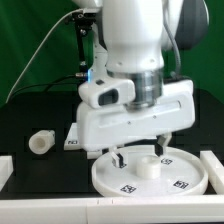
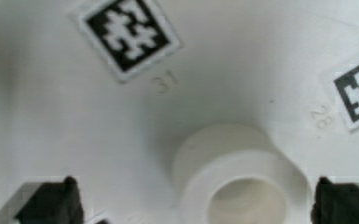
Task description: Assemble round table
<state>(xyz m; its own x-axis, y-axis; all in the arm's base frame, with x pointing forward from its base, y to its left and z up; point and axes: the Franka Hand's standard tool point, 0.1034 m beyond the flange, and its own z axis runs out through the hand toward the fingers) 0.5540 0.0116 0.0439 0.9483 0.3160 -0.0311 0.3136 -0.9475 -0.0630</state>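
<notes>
black table (image 1: 30, 115) | green backdrop (image 1: 30, 40) | marker board (image 1: 72, 143) on table (partly hidden)

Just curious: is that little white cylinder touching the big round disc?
Apart. The exterior view shows black table between the leg and the disc.

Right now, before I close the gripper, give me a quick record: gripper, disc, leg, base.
gripper: open, holding nothing, low over the disc
round disc: lying flat, rim up, tags showing
centre hub: raised, with a hole; it sits between the spread fingers, nearer one of them
leg: appears to lie on its side on the black table, to the exterior view's left of the disc, apart from it
cross-shaped base: mostly hidden behind the gripper in the exterior view
</notes>
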